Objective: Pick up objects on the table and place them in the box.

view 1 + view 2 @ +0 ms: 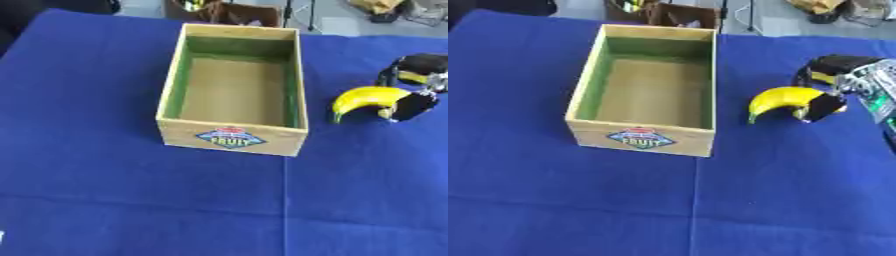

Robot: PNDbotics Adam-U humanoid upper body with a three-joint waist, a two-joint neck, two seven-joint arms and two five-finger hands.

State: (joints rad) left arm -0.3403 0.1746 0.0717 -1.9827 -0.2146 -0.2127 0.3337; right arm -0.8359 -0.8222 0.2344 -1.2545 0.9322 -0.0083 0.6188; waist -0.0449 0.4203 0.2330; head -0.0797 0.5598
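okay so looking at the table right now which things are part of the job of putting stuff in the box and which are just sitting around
Part of the job:
- banana, to the right of the box, held in the right hand
- wooden box, open, nothing visible inside
- blue table, bare apart from these

Just lying about:
- clutter on the floor beyond the table's far edge, too unclear to name

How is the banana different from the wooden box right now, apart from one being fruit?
The banana is bright yellow and curved; the box is pale wood, straight-sided, green inside, with a fruit label on its front. The banana is much smaller than the box. The banana is held in the right hand, while the box stands untouched and holds nothing. Both are over the same blue tablecloth.
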